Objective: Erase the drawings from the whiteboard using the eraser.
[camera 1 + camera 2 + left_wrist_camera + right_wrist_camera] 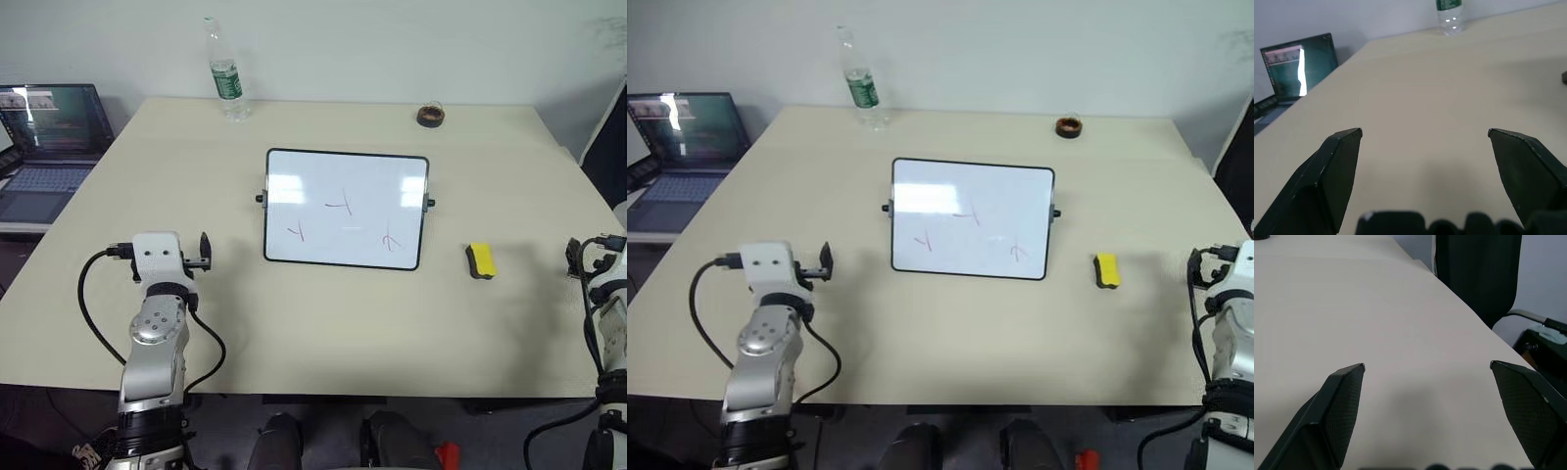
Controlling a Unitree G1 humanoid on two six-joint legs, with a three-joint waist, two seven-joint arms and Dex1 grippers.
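While both claws gape empty, small yellow rectangular eraser [480, 260] at nine o'clock from right claw [1427, 369], long axis toward twelve, far from left claw [1424, 132].

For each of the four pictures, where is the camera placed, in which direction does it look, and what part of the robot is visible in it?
Left eye view: on the head, looking forward and down at the table with the whiteboard and eraser; both arms show.
Right eye view: beside it, same scene.
Left wrist view: on the left wrist, looking along open fingers across the table to a bottle and laptop.
Right wrist view: on the right wrist, open fingers, facing the table's edge and a dark chair.
Shared: the head views and left wrist view show the bottle and laptop.
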